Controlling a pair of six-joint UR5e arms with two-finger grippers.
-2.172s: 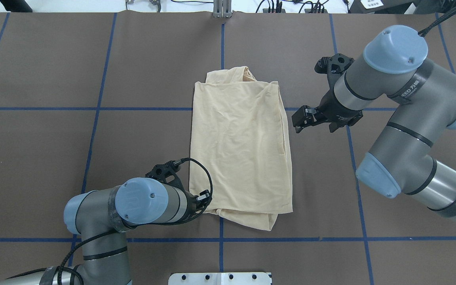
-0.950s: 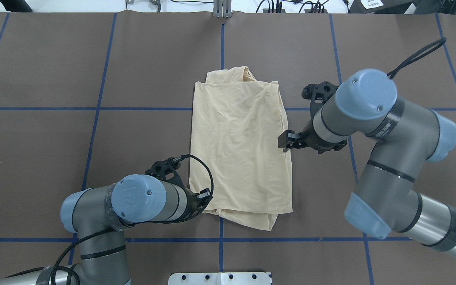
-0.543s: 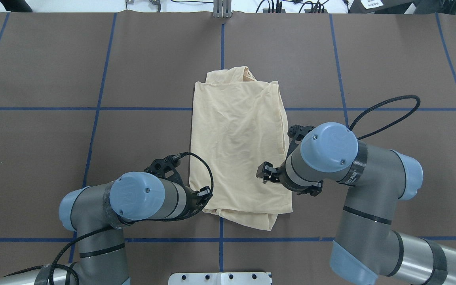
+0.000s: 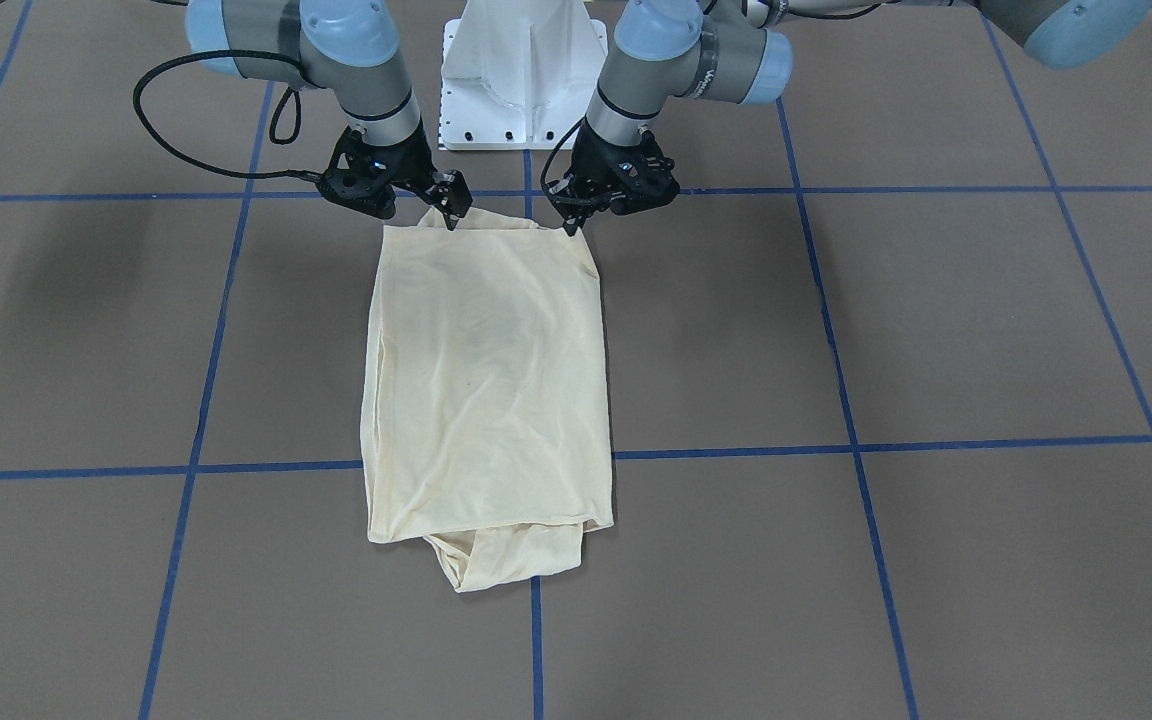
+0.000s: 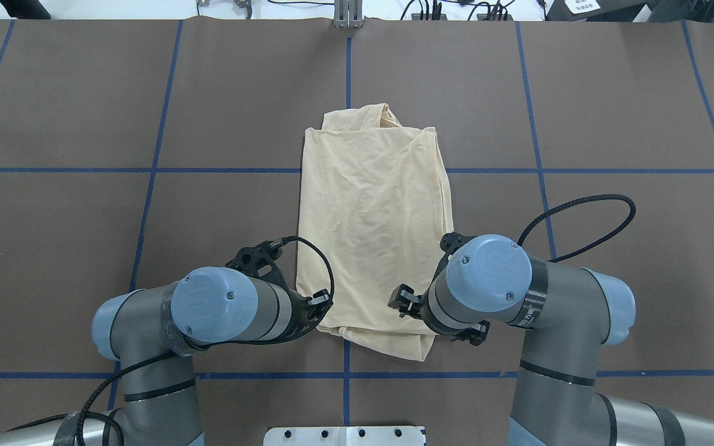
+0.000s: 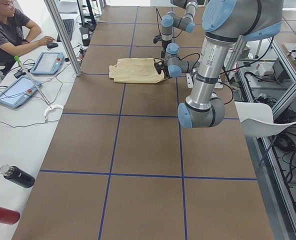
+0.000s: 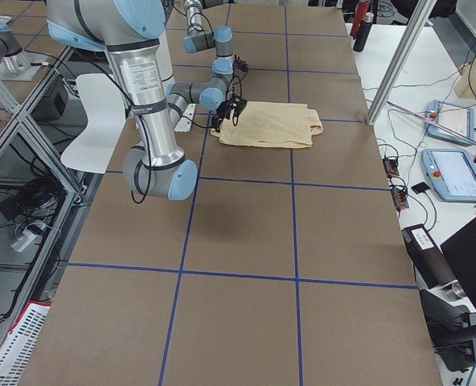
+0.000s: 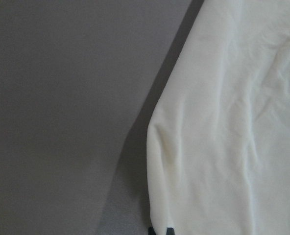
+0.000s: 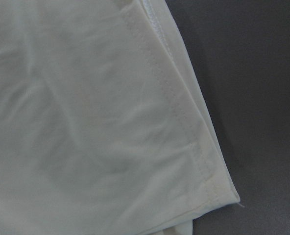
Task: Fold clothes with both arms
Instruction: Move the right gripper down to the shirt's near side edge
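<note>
Cream shirt [image 5: 375, 235] is lying folded into a long strip at the middle of the counter [image 5: 580, 93]. Left gripper [image 4: 570, 224] is pinching the strip's robot-side corner on its own side. Right gripper [image 4: 454, 214] is sitting over the other robot-side corner; it is parted.

From overhead the right arm [image 5: 487, 282] covers the near right corner of the shirt [image 5: 372, 217] and part of the right hand [image 5: 399, 300]. The left arm [image 5: 220, 306] hides most of the left hand [image 5: 321, 303], but the left gripper is clamped and the right one parted. Both wrist views cut the shirt off at their edges, the left showing only dark fingertips [image 8: 159, 230] at its lower rim, and in the side views the hands are too small to judge.
</note>
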